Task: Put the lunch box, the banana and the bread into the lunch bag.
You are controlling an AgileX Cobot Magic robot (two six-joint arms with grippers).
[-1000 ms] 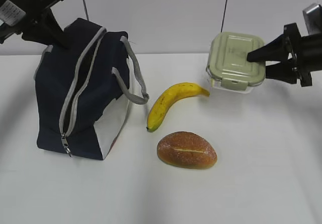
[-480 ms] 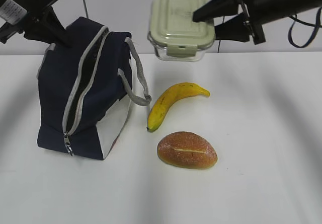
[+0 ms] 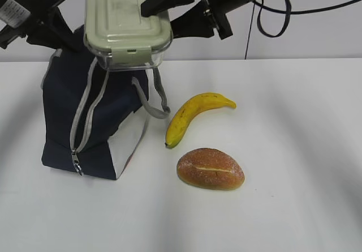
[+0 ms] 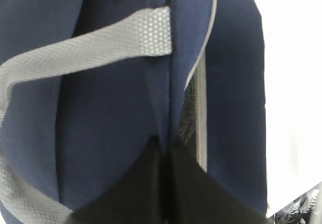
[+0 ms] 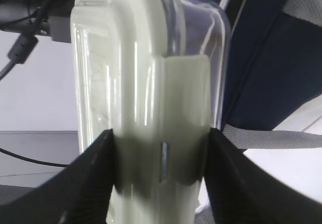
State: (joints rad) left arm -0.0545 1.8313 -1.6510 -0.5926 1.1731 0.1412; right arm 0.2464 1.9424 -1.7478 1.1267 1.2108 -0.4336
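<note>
My right gripper [image 3: 161, 20] is shut on the lunch box [image 3: 125, 22], a clear container with a sage-green lid, and holds it in the air right above the dark navy lunch bag [image 3: 93, 113]. In the right wrist view the gripper [image 5: 161, 156] has a finger on each side of the lunch box [image 5: 146, 78], with the bag [image 5: 271, 58] behind it. My left gripper [image 3: 68, 42] is shut on the bag's top edge; in the left wrist view the gripper [image 4: 163, 148] pinches navy fabric [image 4: 110, 108] beside the grey zipper. The banana [image 3: 195, 116] and the bread [image 3: 210, 169] lie on the table.
The white table [image 3: 294, 150] carries the bag at the left and the food in the middle. The bag's grey strap handle [image 3: 155, 96] hangs toward the banana. A black cable [image 3: 271, 20] trails from the right arm against the back wall.
My right gripper has carried the lunch box up and to the left, from the table's right side to over the bag. The left gripper has stayed on the bag.
</note>
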